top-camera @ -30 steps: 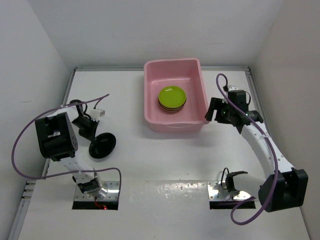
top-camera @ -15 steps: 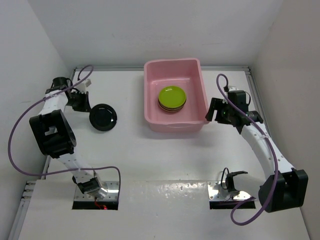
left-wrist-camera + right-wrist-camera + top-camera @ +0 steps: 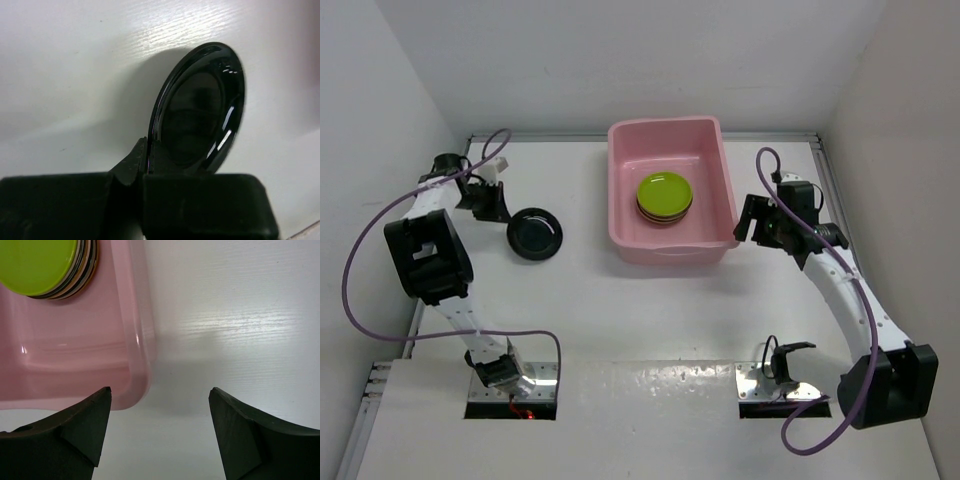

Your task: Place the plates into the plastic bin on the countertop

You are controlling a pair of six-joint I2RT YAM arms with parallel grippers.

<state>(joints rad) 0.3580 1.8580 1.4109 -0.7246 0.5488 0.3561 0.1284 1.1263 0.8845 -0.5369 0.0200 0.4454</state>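
A glossy black plate [image 3: 536,235] hangs just above the white countertop [image 3: 620,310] on the left, and my left gripper [image 3: 503,212] is shut on its rim. In the left wrist view the black plate [image 3: 200,110] is tilted, face up, its lower rim pinched in the left gripper [image 3: 147,152]. The pink plastic bin [image 3: 670,128] sits at the back centre and holds a stack of plates [image 3: 665,196] with a lime green one on top. My right gripper [image 3: 750,222] is open beside the bin's front right corner. The right wrist view shows that gripper [image 3: 160,392] empty, with the bin's corner [image 3: 137,365] and the stack [image 3: 45,265] ahead.
White walls [image 3: 410,100] close in the countertop on the left, back and right. Purple cables loop from both arms, the left cable [image 3: 355,290] swinging out past the left arm's base.
The left arm has swung from near its base, carrying the black plate towards the back, then a little to the right. The right arm has not moved.
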